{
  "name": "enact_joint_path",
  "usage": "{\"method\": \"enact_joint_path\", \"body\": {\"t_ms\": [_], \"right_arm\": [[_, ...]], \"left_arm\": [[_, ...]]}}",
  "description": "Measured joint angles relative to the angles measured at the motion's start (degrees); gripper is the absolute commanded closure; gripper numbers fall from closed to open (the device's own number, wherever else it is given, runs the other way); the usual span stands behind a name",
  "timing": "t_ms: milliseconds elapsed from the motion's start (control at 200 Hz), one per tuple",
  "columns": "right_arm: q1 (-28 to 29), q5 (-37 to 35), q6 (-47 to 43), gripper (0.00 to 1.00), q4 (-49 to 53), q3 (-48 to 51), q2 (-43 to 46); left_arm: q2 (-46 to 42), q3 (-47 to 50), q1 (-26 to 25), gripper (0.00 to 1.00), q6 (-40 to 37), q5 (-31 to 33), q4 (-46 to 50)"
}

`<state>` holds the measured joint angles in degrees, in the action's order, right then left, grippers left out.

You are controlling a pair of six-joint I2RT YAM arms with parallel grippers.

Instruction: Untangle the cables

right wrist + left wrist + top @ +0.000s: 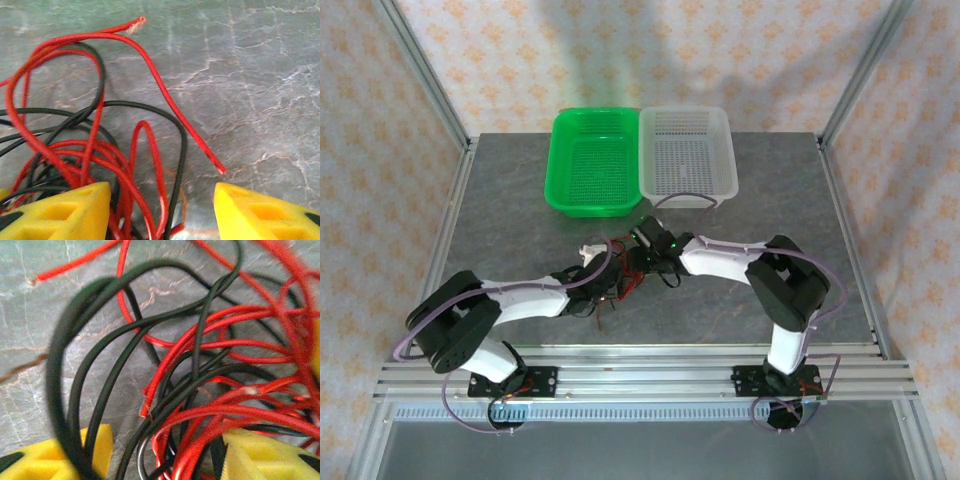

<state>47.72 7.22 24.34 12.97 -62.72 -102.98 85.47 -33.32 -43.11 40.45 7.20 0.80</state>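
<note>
Closest to the left wrist camera, the yellow fingers [97, 447] of the left gripper [167, 457] sat in the bottom corners of the frame. They were spread well apart and clamped nothing. The cables [240, 415], a dense knot of thin red and black wires, looped across the gap between them, and a thick black loop crossed in front of the lower-left finger.

In the right wrist view, the right gripper [162, 205] was likewise spread and held nothing. The tangle filled the left half of the frame, crowding its left finger [70, 212]. One red wire trailed out to a free end near the middle of the frame, on bare grey table [260, 75].

From above, both arms met over the knot in the centre of the frame. It lay just below a green basket [560, 170] and a white basket [730, 160], both empty.

The step looked like a pause between grasps, with no wire separated yet. The next move probably called for closing on a single strand, perhaps that loose red end. That strand could then be drawn away from the pile while the other gripper pinned the rest.
</note>
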Motion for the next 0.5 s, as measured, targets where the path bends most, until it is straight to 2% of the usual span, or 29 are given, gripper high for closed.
{"method": "enact_joint_path", "body": {"t_ms": [275, 501], "right_arm": [[0.7, 0.1, 0.0, 0.43, 0.6, -0.5, 1.7], [0.6, -0.2, 0.0, 0.45, 0.2, -3.0, -5.3]], "left_arm": [[0.6, -0.3, 0.0, 0.47, 0.0, 0.8, -0.9], [0.5, 0.0, 0.0, 0.47, 0.0, 0.9, -1.1]]}}
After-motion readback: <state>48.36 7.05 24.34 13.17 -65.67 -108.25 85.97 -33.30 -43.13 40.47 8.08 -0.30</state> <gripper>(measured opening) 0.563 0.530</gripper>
